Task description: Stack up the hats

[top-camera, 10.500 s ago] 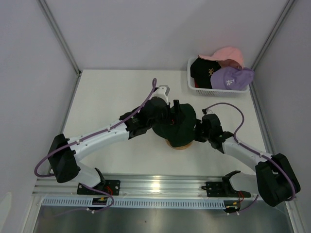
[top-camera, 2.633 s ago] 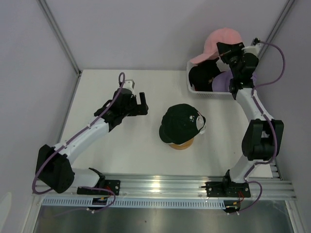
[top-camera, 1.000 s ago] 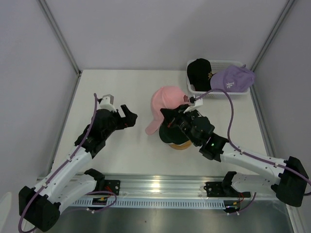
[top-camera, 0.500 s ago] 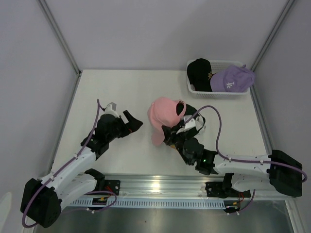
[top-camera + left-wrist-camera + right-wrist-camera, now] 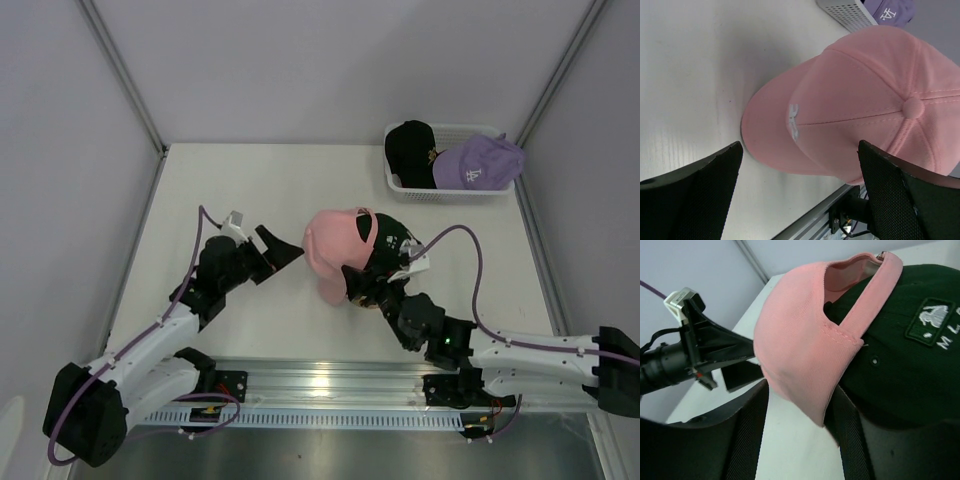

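The pink cap sits only half on the dark green cap in the middle of the bench. It hangs off the green crown's left side, tilted, with its open back strap hooked over the top. Its long axis runs from that strap at the far right to the brim at the near left, so the brim points toward the near edge. The green cap's brim points near-left, so the two roughly line up.

The right end effector has its jaws parted either side of the pink cap's lower rim, not pinching it. The left end effector is spread wide and empty, just beside the pink crown.

To finish this well, I'd say the pink cap wants drawing rightward until its crown seats squarely over the green one, then turning a little so the brims agree. Push gently, as soft fabric will buckle. A black cap and a lavender cap wait in the white basket.
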Controlling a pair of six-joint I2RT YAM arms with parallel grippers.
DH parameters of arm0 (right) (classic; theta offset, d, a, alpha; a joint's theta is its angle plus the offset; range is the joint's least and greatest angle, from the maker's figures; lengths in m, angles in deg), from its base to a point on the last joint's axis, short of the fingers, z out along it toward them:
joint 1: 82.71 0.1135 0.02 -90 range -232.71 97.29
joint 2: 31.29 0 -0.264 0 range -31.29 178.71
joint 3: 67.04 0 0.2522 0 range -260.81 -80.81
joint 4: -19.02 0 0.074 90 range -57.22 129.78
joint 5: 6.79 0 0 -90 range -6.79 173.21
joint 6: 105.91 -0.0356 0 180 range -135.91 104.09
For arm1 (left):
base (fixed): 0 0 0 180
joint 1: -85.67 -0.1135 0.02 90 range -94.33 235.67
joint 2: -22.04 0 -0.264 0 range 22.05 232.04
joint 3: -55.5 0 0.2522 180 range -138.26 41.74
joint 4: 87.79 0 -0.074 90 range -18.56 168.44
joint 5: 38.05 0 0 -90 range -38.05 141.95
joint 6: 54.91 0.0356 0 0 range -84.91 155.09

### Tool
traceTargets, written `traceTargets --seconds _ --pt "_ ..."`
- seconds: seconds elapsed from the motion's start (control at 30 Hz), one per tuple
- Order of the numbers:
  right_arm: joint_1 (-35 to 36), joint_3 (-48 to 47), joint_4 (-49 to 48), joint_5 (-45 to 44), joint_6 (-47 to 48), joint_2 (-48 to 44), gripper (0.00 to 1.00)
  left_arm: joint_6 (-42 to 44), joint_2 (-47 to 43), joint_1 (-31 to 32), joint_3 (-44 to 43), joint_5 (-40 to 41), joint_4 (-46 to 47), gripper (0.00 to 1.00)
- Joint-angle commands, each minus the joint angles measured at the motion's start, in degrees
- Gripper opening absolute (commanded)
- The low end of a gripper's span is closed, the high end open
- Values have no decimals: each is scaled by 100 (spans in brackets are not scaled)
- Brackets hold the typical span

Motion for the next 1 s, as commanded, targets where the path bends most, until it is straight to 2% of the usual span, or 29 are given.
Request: traceTargets --seconds 0.0,0.03,0.2,0.23,0.3,0.33,0.47,0.57,0.83,0.97 --pt "112 -347 1398 -172 -751 -693 57 644 147 -43 -853 -109 226 100" --pt "164 -399 1992 -190 -882 -851 57 724 217 -43 -943 -91 121 100" --pt "191 -847 3604 -172 -1445 -1765 60 988 1094 -16 -1699 -512 146 100" --pt "191 -1205 4172 -216 -1490 -1810 61 945 1166 1 -1726 -591 233 100" --pt "182 -1637 4667 -443 -1420 -1759 65 831 1290 28 -1630 -653 496 99" --pt "121 -2361 5488 -697 -1237 -1515 68 787 1308 36 -1508 -766 680 99" --pt "-212 -3288 5952 -814 -1007 -969 70 882 1255 45 -1507 -872 779 99" --pt "-800 -3625 6261 -622 -1086 -502 70 970 1202 107 -1586 -934 831 99" --pt "-2627 -3836 5839 1469 -700 87 62 1155 1387 352 -1964 -1031 700 94" --pt "-2920 -3924 5690 2366 -480 456 60 1164 1466 476 -1964 -1031 700 91"
